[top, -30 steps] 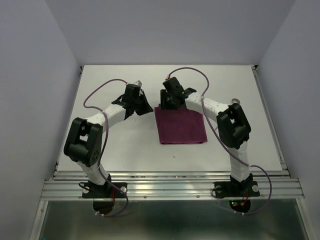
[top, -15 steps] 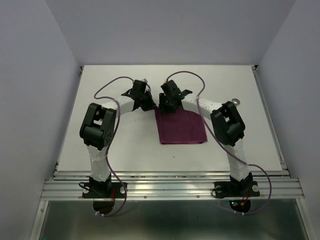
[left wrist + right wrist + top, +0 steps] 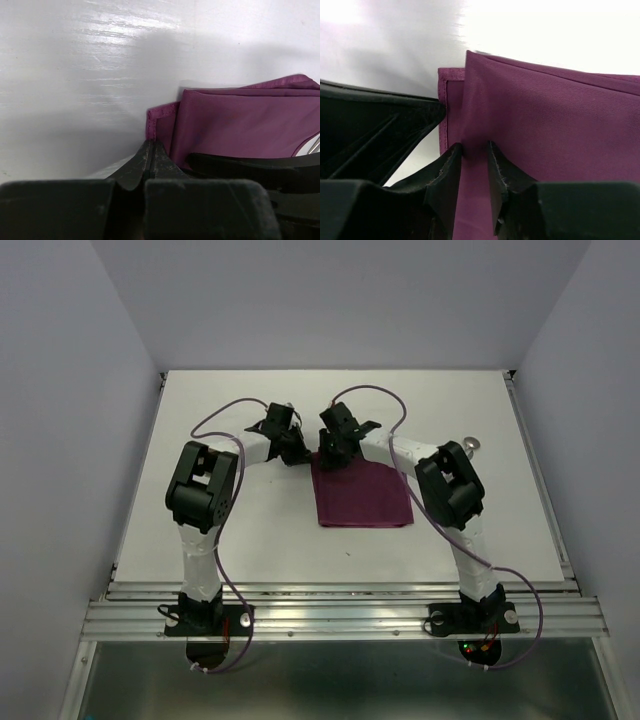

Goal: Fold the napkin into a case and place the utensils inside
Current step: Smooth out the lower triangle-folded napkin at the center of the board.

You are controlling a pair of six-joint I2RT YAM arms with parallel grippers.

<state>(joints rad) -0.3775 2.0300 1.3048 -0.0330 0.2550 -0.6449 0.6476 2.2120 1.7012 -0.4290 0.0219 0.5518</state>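
The plum-purple napkin (image 3: 362,498) lies folded into a flat rectangle mid-table. My left gripper (image 3: 297,452) is at its far left corner. In the left wrist view its jaws (image 3: 151,145) are pressed together on the hem of the napkin (image 3: 240,125). My right gripper (image 3: 325,457) is just beside it at the far edge. In the right wrist view (image 3: 472,147) its jaws are still apart, closing over the top layer of the napkin (image 3: 545,125). A small silver utensil piece (image 3: 473,443) lies at the right. Thin silver lines (image 3: 314,145) show at the cloth's edge.
The two grippers sit almost touching; the left one's black body (image 3: 375,130) fills the left of the right wrist view. The white table (image 3: 230,530) is bounded by a metal rail (image 3: 340,608) at the near edge and grey walls on three sides.
My left gripper has moved right to the napkin's far left corner, and its elbow has swung inward. My right gripper has shifted slightly left along the far edge.
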